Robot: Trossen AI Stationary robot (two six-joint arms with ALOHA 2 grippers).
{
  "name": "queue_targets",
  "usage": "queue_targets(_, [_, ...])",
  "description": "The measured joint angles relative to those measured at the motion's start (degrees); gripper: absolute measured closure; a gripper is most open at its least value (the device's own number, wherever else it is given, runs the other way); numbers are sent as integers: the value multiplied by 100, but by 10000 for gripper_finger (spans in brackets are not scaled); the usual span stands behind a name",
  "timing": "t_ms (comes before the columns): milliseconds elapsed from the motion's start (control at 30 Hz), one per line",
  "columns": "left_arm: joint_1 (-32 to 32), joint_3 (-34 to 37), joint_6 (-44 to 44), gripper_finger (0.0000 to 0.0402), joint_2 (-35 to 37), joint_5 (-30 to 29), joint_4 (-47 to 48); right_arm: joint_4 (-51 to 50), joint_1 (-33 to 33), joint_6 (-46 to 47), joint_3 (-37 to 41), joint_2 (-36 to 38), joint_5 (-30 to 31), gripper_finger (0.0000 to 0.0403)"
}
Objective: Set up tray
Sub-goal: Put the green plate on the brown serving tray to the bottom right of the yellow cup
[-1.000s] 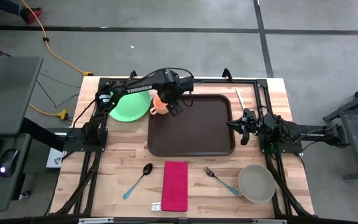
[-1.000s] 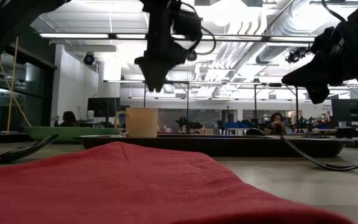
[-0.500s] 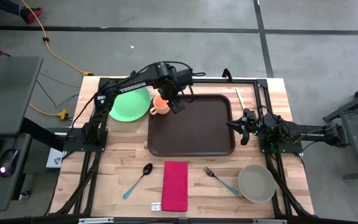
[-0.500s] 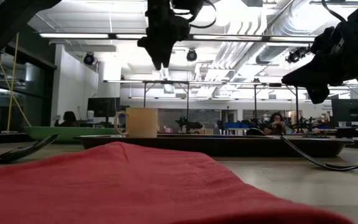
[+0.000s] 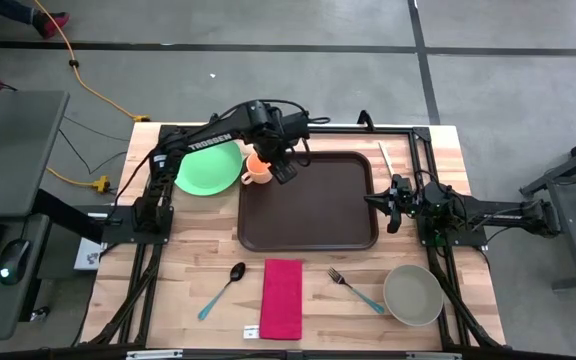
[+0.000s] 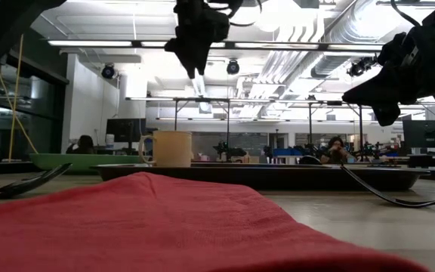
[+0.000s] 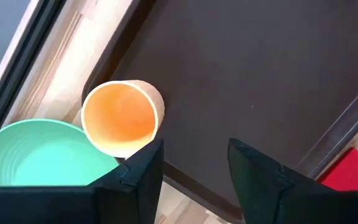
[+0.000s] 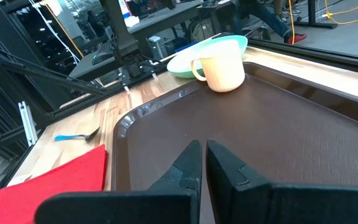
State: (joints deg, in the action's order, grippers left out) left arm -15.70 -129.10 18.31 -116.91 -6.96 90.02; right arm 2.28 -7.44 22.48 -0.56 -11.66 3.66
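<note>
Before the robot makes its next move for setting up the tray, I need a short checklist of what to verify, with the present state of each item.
1. Cup stands upright in the tray's corner: ok.
2. Left gripper is open, empty and above the cup, not touching it: ok, its fingers are spread with nothing between.
3. Right gripper is shut, empty and waiting at the tray's right edge: ok.
4. Tray has bare space for more items: ok, only the cup is on it.
5. Green plate, spoon, red napkin, fork and bowl are loaded: not ok, all are on the table outside the tray.
</note>
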Motion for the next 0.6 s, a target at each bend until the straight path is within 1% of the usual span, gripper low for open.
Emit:
queue_targets(133, [45, 11, 149, 195, 162, 124, 2, -4, -2, 1, 2, 2, -2, 402])
queue_targets(433, [391, 13, 585, 195, 730, 137, 0, -9, 0, 1, 0, 1, -1, 402])
queue_targets(600, [657, 13, 884, 195, 1017, -125, 0, -9, 0, 2, 0, 2, 0, 402])
